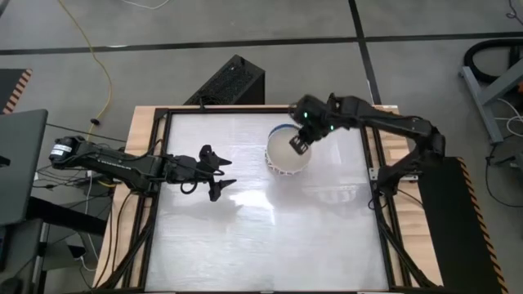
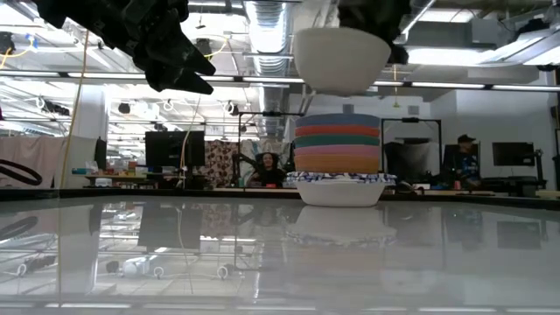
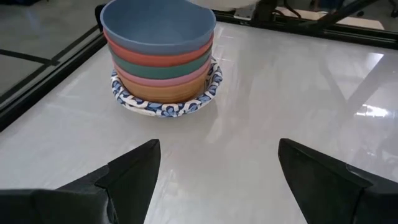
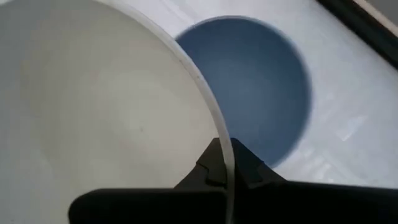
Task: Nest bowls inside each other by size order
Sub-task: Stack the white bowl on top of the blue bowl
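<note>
A stack of nested bowls stands on the table near the far edge, just right of the middle. Its top bowl is blue. Below that come red, green, pink and orange bowls, all resting in a white bowl with a blue-patterned rim. My right gripper is shut on a cream bowl above the stack. In the high view the cream bowl hides most of the stack. My left gripper is open and empty above the table's left middle, and it faces the stack. My right gripper pinches the cream bowl's rim, with one finger inside the bowl and one outside. The fingers come from above, on the bowl's far right side. The bowl is lifted clear and upright with its opening up, just above the blue bowl.
The white tabletop has a black frame around it. Its near half and its left side are bare. The room behind holds desks, screens and people, seen in the low view.
</note>
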### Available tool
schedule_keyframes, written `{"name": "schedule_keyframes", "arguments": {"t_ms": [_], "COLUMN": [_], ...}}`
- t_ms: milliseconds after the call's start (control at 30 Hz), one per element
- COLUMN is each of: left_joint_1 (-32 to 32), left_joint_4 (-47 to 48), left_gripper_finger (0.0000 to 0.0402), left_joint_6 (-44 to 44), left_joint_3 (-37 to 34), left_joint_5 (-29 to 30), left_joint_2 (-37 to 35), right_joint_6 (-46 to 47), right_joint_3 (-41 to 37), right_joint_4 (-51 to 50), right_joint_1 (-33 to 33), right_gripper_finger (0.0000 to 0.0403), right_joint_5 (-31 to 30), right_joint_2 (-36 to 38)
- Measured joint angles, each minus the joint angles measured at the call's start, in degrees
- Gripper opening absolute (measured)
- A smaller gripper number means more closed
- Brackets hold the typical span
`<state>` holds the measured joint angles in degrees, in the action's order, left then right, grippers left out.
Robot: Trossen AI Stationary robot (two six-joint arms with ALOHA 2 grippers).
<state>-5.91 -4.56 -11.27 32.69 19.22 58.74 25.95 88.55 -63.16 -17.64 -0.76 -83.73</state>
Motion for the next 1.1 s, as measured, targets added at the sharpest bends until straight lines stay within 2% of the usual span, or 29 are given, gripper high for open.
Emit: {"name": "schedule_keyframes", "arguments": {"t_ms": [200, 367, 500, 833, 1100], "left_joint_1": [0.0, 0.0, 0.0, 0.0, 0.0], "left_joint_4": [0.0, 0.1, 0.1, 0.2, 0.2], "left_gripper_finger": [0.0314, 0.0314, 0.0314, 0.0314, 0.0314], "left_joint_6": [0.0, 0.0, 0.0, 0.0, 0.0], "left_joint_3": [0.0, 0.0, 0.0, 0.0, 0.0], "left_joint_5": [0.0, 0.1, 0.1, 0.1, 0.2], "left_joint_2": [0.0, 0.0, 0.0, 0.0, 0.0], "right_joint_6": [-4.1, -6.6, -7.8, -11.5, -12.9], "right_joint_3": [0.0, 0.0, 0.0, 0.0, 0.0], "right_joint_4": [0.4, 0.0, 0.1, 0.2, 0.1], "right_joint_1": [-8.4, -11.4, -11.8, -11.8, -12.9], "right_gripper_finger": [0.0007, 0.0007, 0.001, 0.0056, 0.0061], "right_joint_5": [4.9, 7.0, 7.0, 6.9, 6.9], "right_joint_2": [-2.5, -5.2, -7.5, -13.0, -12.0]}}
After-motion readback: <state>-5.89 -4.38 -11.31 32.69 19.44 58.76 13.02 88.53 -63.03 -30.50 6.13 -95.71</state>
